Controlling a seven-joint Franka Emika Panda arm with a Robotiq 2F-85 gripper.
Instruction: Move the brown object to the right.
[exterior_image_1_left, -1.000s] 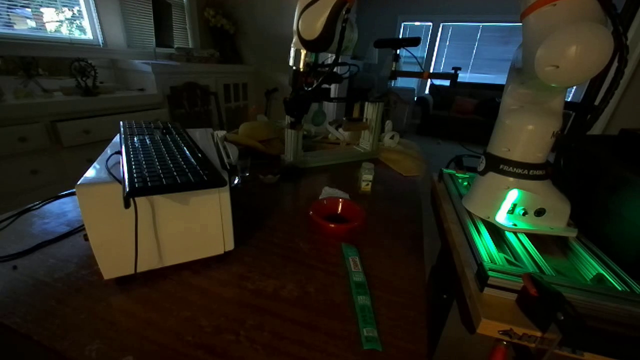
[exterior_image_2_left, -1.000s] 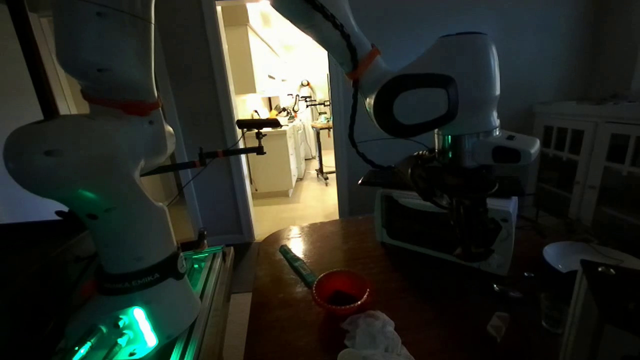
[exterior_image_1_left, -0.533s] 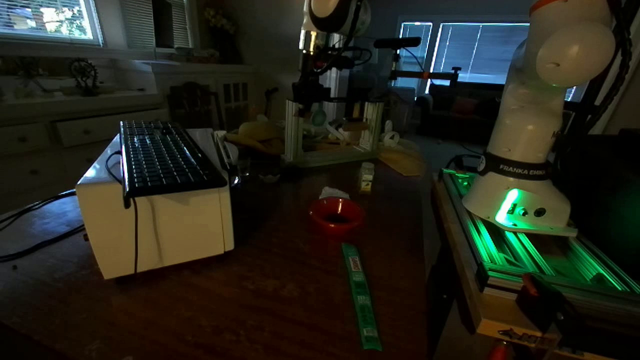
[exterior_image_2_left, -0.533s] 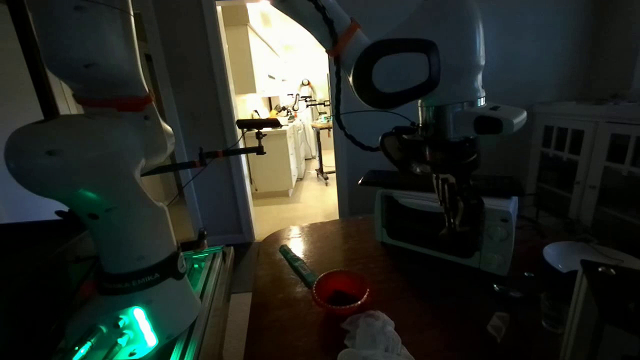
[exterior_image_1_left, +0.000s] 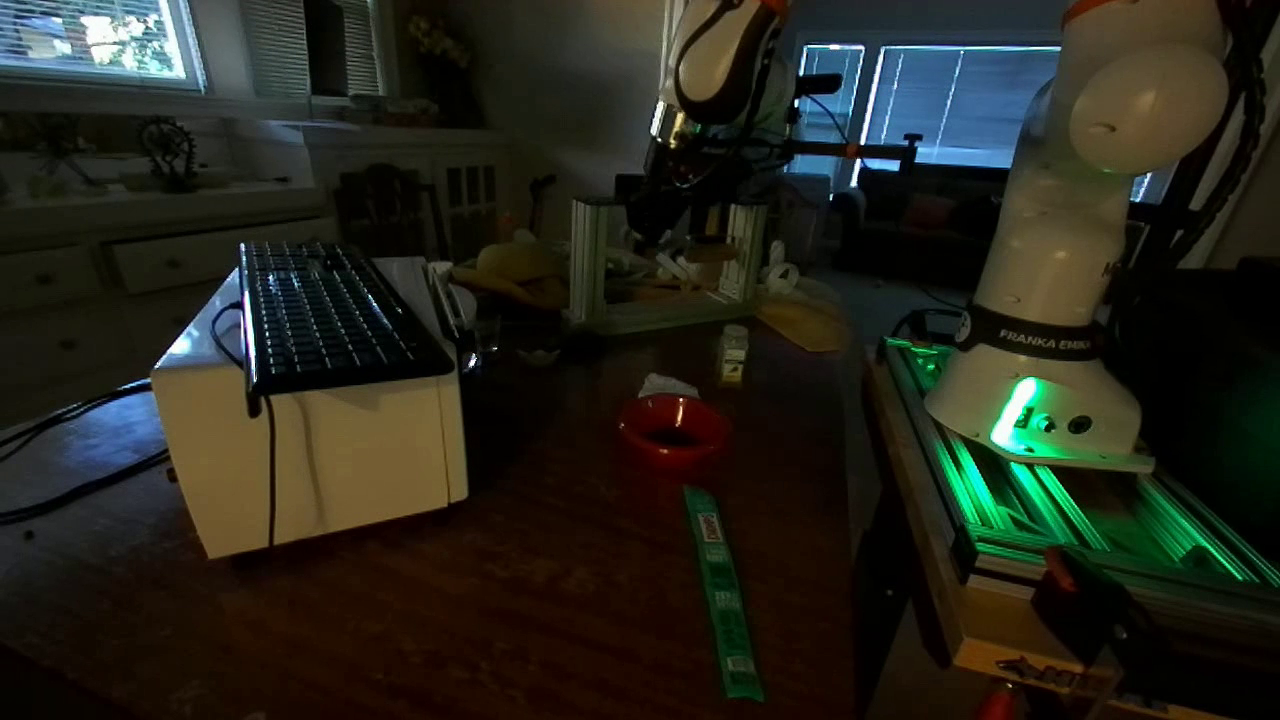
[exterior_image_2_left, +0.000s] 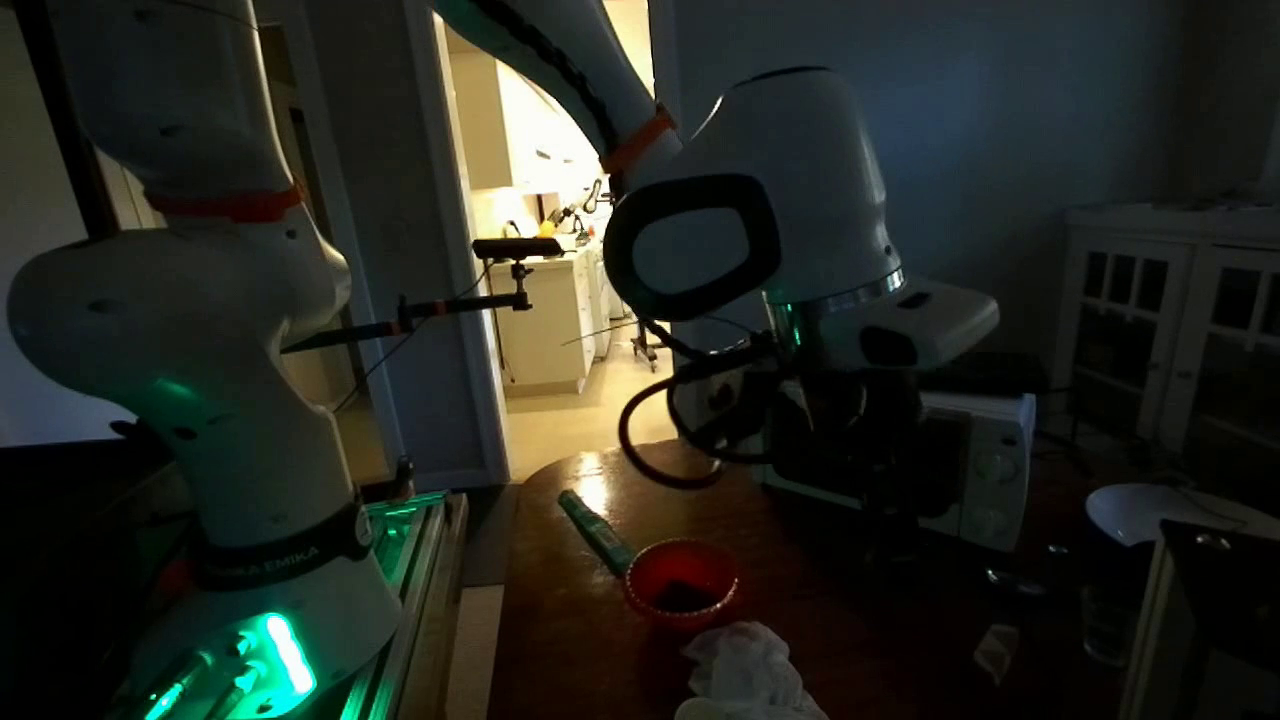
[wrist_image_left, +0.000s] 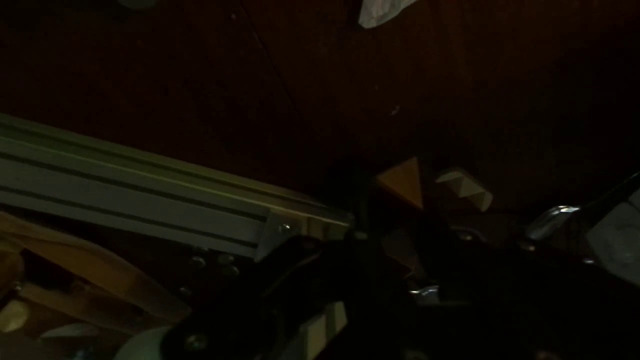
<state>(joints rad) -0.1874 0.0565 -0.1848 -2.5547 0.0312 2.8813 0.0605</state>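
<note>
A small orange-brown triangular piece (wrist_image_left: 404, 182) shows in the wrist view near my fingertips; it is the only clearly brown thing close to the jaws. I cannot tell whether it is touched, held or lies on the table. A pale, zigzag-edged piece (wrist_image_left: 465, 187) lies just right of it, apart; it also shows on the table in an exterior view (exterior_image_2_left: 996, 652). My gripper (wrist_image_left: 392, 215) is almost black in the dark. It hangs above the table by the metal frame in an exterior view (exterior_image_1_left: 650, 225) and before the oven in an exterior view (exterior_image_2_left: 890, 515). Its jaws' state is unclear.
A metal-profile frame (exterior_image_1_left: 660, 320) stands close below my gripper. A toaster oven (exterior_image_1_left: 330, 470) carries a keyboard (exterior_image_1_left: 330, 320). A red bowl (exterior_image_1_left: 672, 435), green packet (exterior_image_1_left: 724, 595), small bottle (exterior_image_1_left: 733, 352) and white plastic bag (exterior_image_2_left: 750, 675) are on the table. A straw hat (exterior_image_1_left: 515, 270) lies behind.
My arm and gripper have moved to the right in one camera's frames and to the left in the other's. The wrist has tilted, and the gripper rose, then lowered. The table things have not moved.
</note>
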